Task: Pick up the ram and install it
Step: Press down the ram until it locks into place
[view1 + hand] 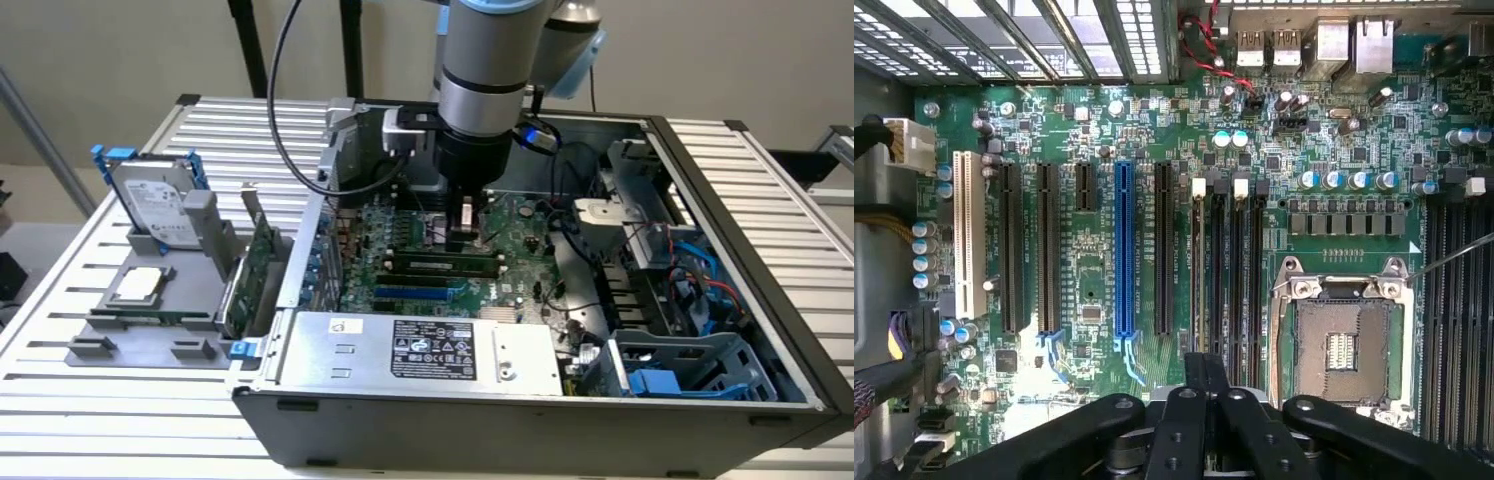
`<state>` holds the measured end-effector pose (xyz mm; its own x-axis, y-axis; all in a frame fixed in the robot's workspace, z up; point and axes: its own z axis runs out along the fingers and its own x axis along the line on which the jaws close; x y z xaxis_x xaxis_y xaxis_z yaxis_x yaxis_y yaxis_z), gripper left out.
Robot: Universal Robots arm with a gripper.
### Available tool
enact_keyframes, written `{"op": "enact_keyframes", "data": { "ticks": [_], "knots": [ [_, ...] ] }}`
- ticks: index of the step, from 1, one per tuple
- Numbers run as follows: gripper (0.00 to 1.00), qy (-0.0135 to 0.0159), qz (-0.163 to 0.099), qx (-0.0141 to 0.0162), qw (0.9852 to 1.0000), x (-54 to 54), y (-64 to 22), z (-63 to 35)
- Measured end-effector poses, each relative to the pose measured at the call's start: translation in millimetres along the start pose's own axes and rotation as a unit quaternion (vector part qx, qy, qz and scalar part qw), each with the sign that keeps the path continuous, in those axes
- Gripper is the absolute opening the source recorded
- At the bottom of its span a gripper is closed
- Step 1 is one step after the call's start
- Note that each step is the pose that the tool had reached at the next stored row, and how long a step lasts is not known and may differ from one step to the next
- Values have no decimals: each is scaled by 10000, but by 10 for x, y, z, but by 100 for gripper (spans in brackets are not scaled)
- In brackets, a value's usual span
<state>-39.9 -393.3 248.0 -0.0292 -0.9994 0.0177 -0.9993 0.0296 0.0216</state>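
— Where's the ram [441, 264]?
— In the exterior view it lies along a memory slot on the board [521, 225], inside the open case [534, 420], the blue slot [416, 293] near its side.
— And the claw [465, 240]?
— It hangs straight over the memory slots, just above the stick. I can't tell whether it touches it.
— Open?
— Closed. In the wrist view the claw [1204, 372] has its tips pressed together over the slots, beside the empty socket [1344, 345].
— Anything else?
— A tray [100, 350] on the desk [54, 400], at the exterior view's left.
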Motion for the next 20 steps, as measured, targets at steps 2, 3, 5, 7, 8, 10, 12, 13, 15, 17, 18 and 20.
{"op": "enact_keyframes", "data": {
  "ticks": [2, 3, 5, 7, 8, 10, 12, 13, 15, 17, 18, 20],
  "knots": [
    [0, 0, 0, 0, 10000, 0, 0, 0],
    [0, 1, 0, 0, 10000, 0, 0, -1],
    [0, 0, 0, 0, 10000, 0, 0, -1],
    [0, 1, 0, 0, 10000, 0, 0, -1],
    [0, 1, 0, 0, 10000, 0, 0, -1],
    [0, 1, 0, 0, 10000, 0, 0, -1],
    [0, 1, 0, 0, 10000, 0, 0, -1],
    [0, 0, 0, 0, 10000, 0, 0, 0],
    [0, 1, 0, 0, 10000, 0, 0, -1],
    [0, 1, 0, 0, 10000, 0, 0, -1],
    [0, 1, 0, 0, 10000, 0, 0, 0],
    [0, 1, 0, -1, 10000, 0, 2, 7]
  ]
}}
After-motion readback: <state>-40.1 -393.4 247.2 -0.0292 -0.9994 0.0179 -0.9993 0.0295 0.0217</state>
